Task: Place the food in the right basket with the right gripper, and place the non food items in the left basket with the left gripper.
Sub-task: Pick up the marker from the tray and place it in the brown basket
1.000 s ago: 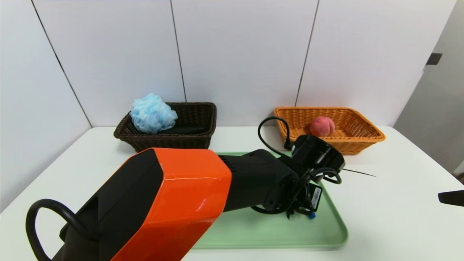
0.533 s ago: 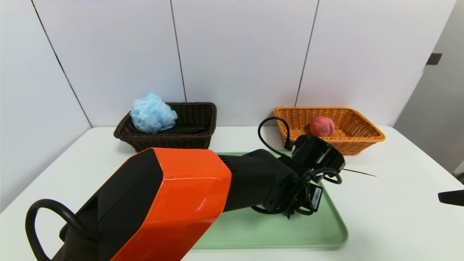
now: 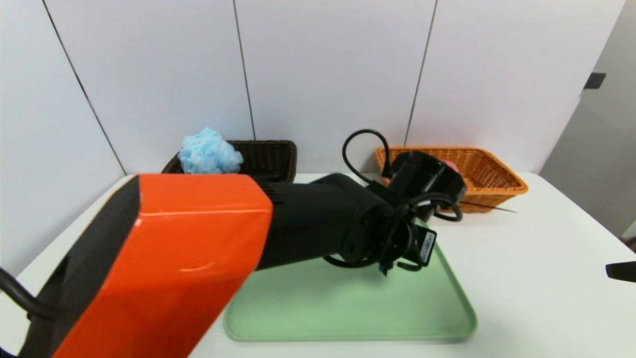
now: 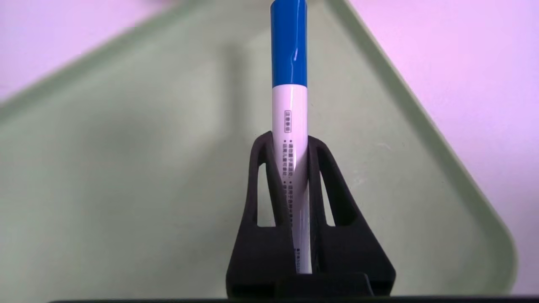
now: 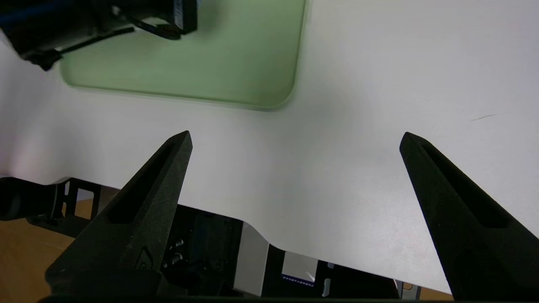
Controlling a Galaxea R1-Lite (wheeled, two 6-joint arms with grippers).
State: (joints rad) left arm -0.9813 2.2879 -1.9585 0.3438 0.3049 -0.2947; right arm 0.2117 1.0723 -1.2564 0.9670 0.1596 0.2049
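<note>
Two items appear already sorted: a fluffy light blue bath pouf sits in the dark brown woven left basket, and a pink-red peach, mostly hidden behind the left arm, rests in the orange-tan right basket. What seems left is one slim white marker with a blue cap, which should go into the left basket. The marker is pinched between the two black fingers of the left gripper, lengthwise along them, its capped end reaching out beyond the fingertips. That gripper is above the pale green tray, near the right basket and well apart from the left one, so the next move calls for a swing to the robot's left. The right gripper is parked off to the right over the white table, fingers spread wide, holding nothing.
</note>
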